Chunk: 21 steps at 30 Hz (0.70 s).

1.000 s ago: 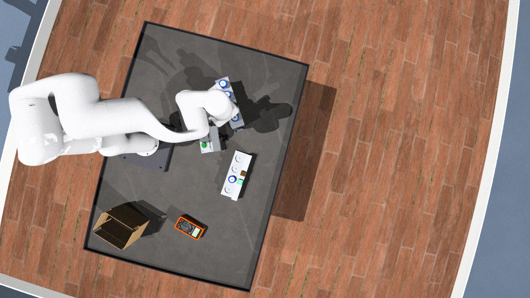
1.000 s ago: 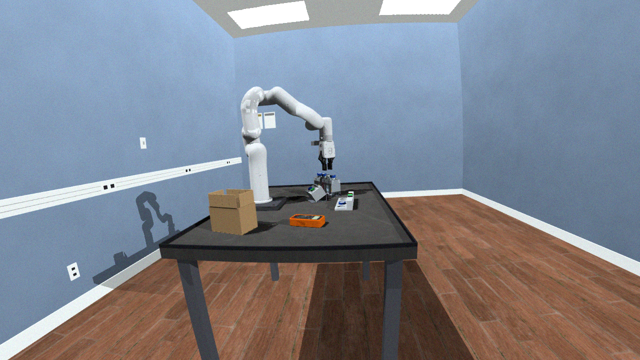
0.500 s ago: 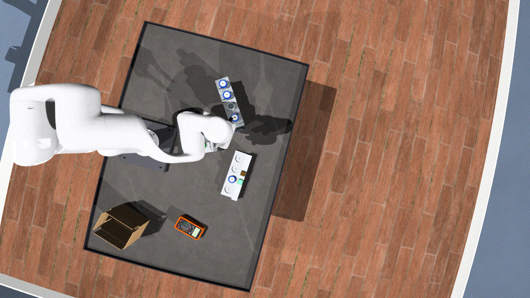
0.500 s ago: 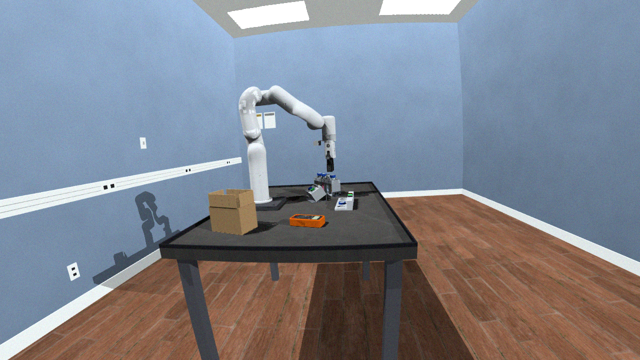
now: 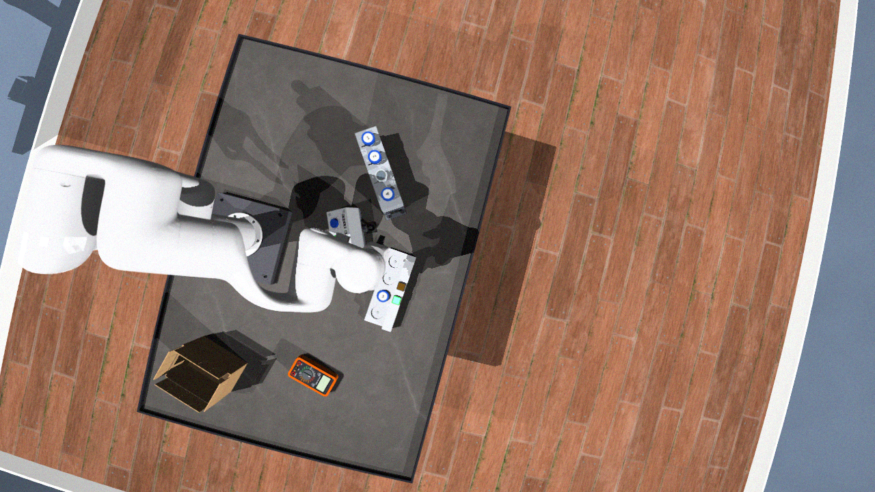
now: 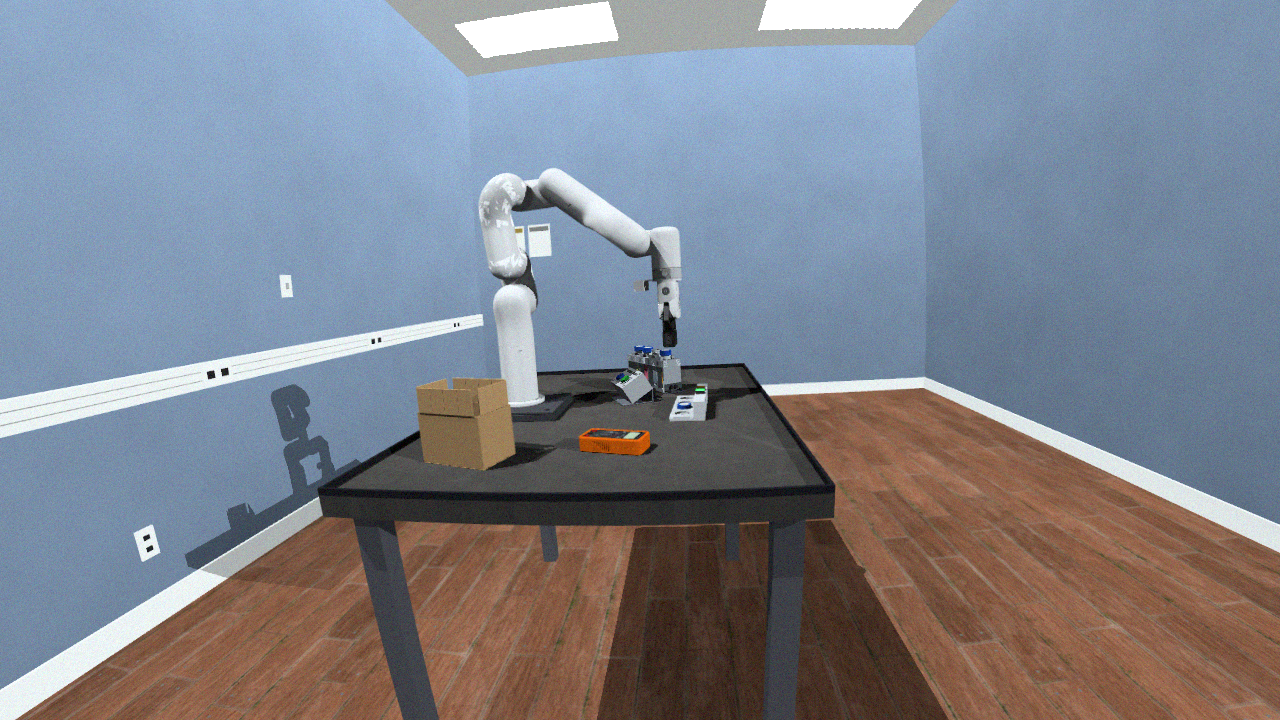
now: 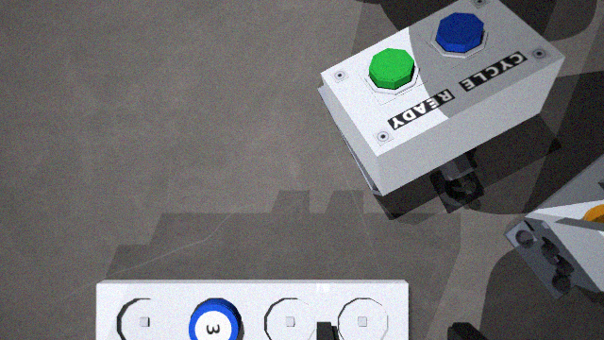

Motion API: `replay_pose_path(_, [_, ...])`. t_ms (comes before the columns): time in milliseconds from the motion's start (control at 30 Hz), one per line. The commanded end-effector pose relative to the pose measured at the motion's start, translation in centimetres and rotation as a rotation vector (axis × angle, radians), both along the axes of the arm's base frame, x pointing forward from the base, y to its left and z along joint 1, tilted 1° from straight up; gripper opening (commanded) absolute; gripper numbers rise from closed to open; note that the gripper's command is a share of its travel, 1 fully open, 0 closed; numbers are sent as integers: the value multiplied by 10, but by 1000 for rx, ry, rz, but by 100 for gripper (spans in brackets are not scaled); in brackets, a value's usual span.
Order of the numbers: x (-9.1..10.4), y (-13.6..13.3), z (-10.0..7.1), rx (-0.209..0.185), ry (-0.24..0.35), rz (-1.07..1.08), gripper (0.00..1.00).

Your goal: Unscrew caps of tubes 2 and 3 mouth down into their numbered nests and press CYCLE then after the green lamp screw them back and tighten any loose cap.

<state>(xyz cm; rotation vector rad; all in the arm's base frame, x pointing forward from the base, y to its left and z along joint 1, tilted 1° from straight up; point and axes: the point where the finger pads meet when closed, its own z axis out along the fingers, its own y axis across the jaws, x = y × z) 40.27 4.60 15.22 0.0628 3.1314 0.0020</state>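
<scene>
The decapping station (image 5: 396, 205) (image 6: 656, 368) holds four tubes. Tube 3 (image 5: 381, 176) stands open; tubes 1 (image 5: 367, 137), 2 (image 5: 374, 156) and 4 (image 5: 387, 194) carry blue caps. The white cap tray (image 5: 387, 321) (image 7: 250, 289) holds cap 3 (image 5: 383, 296) (image 7: 214, 325) in nest 3. Nest 2 (image 7: 288, 321) and nest 1 (image 7: 360, 321) are empty. The tray's green lamp (image 5: 396, 299) glows and the amber lamp (image 5: 401, 285) is dark. The key housing (image 5: 348, 227) (image 7: 425, 142) shows the green READY key (image 7: 392, 68) and the blue CYCLE key (image 7: 459, 32) (image 5: 333, 224). My gripper (image 6: 668, 335) (image 7: 395, 332) is half open and empty, high above the nest 1 end of the tray.
A cardboard box (image 5: 198, 373) (image 6: 465, 420) and an orange multimeter (image 5: 312, 375) (image 6: 614, 440) sit at the table's near end. A corner of the decapping station (image 7: 557, 255) shows at the right of the wrist view. The table has a raised dark rim (image 5: 471, 244).
</scene>
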Motion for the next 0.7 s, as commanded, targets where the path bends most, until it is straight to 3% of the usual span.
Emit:
replay_pose_path(0, [11, -26, 1, -9, -4, 3, 46])
replay_pose_path(333, [34, -91, 2, -10, -4, 3, 46])
replay_pose_path(667, [35, -93, 2, -10, -4, 3, 46])
